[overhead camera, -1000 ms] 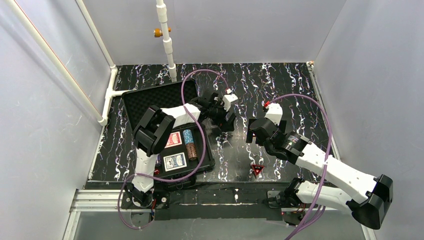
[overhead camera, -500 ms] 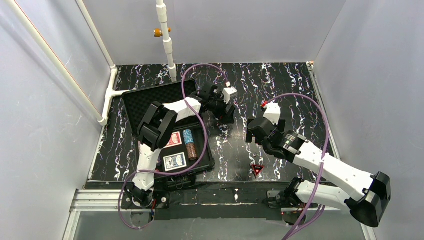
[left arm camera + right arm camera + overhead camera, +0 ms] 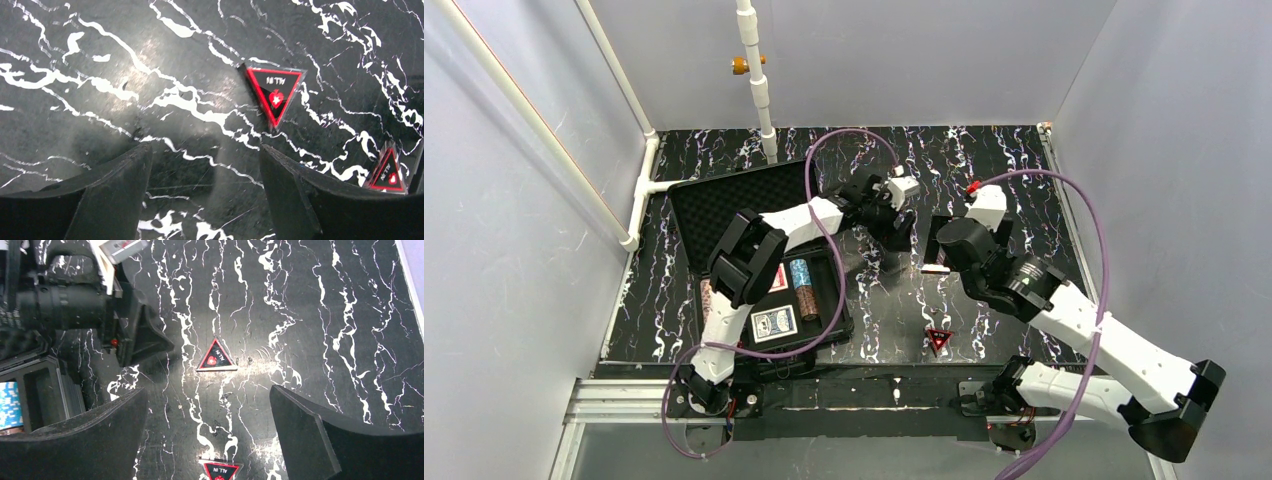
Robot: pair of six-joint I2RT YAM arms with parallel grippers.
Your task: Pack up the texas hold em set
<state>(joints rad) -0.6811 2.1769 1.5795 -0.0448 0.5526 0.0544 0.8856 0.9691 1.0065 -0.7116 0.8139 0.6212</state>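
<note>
- The black case (image 3: 724, 200) is lying open at the left side of the table (image 3: 1014, 170). Its foam-lined lid is laid back toward the far left, and its slotted tray (image 3: 42, 385) is sitting nearer the arm bases.
- In the tray, a blue deck (image 3: 773, 322) is lying face-up at the near end. A red deck (image 3: 776, 277) is sitting behind it, partly covered by the left arm (image 3: 749, 255).
- A chip stack (image 3: 804, 287) is lying on its side in a slot just right of the decks, with blue-and-white chips at the far end and brownish ones nearer.
- A red triangle (image 3: 216, 357) is lying flat on the table outside the case. It has a black face, a red border, white lettering and a small red emblem in the middle.
- A second triangle (image 3: 938, 339) of the same look is lying closer to the arm bases, apart from the first.
- The left pincer (image 3: 205, 155) is hovering over bare table, released, with nothing between its fingers. The red triangle is sitting just beyond the tips, not touched.
- The right pincer (image 3: 209, 395) is spread wide and released, grasping nothing, and is pointing toward the red triangle from the other side.
</note>
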